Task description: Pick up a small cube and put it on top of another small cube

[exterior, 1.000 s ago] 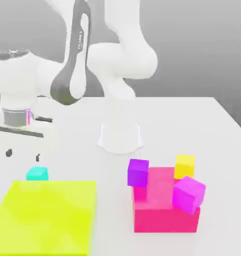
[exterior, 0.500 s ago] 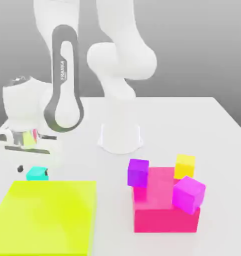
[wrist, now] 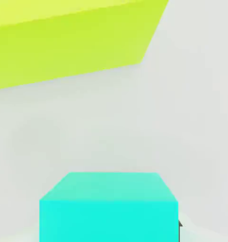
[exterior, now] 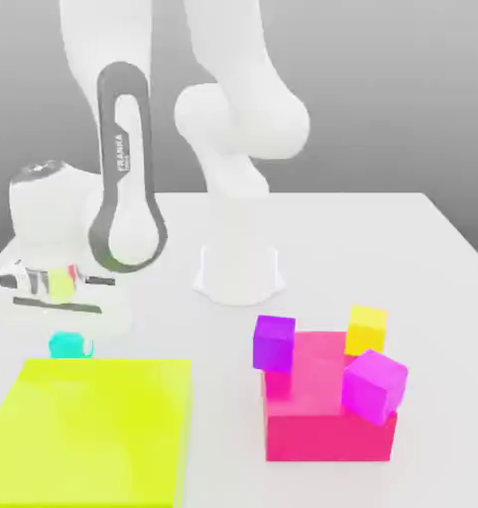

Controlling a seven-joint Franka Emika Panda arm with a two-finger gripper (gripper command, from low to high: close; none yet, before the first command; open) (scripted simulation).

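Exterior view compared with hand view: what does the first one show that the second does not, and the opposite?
Exterior view alone: the white arm, the purple cube, the yellow cube and the magenta cube on the pink block, and the gripper lowered onto the cyan cube. Hand view alone: the cyan cube's flat top face up close, with bare table beyond it. Both share: the cyan cube, the large lime block beside it, and the white table.

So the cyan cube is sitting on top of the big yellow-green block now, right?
No. The cyan cube is on the table, just beyond the far edge of the big yellow-green block, not on top of it. The exterior view shows this.
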